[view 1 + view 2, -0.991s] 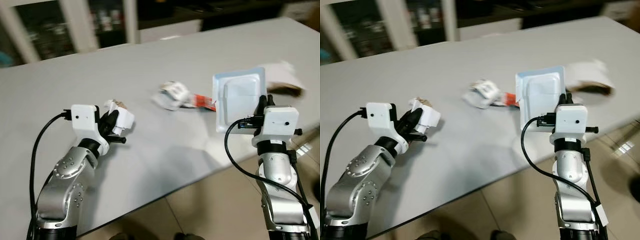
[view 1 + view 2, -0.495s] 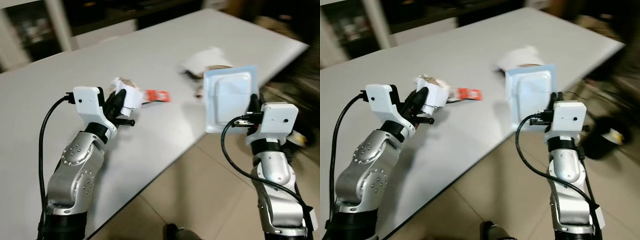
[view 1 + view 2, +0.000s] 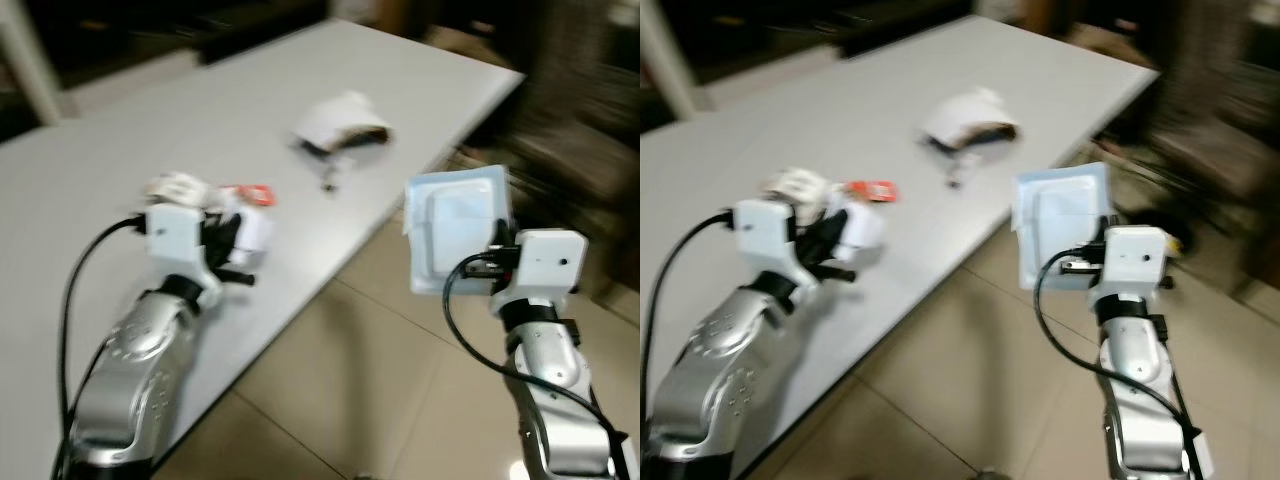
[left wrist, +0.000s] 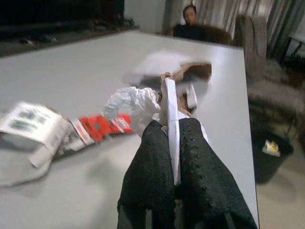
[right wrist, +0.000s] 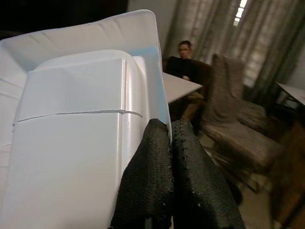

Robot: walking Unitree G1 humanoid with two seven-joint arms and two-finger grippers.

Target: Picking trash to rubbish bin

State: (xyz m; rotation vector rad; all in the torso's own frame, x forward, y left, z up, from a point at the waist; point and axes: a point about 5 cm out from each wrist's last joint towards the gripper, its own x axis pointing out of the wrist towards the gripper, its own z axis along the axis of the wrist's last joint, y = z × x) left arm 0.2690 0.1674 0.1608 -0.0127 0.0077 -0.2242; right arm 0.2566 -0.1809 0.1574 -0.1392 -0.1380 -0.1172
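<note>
White foam tray (image 5: 71, 124) stood upright in the right gripper (image 5: 170, 138), its jaws pressed together on the tray's edge, out past the desk (image 3: 120, 140) over the floor. Left gripper (image 4: 174, 143) pinched a crumpled white wrapper (image 4: 143, 102) between closed jaws; beyond them a red packet (image 4: 97, 129) lay on the desk.

Dim indoor light, heavy motion blur (eye views worst), dark background
</note>
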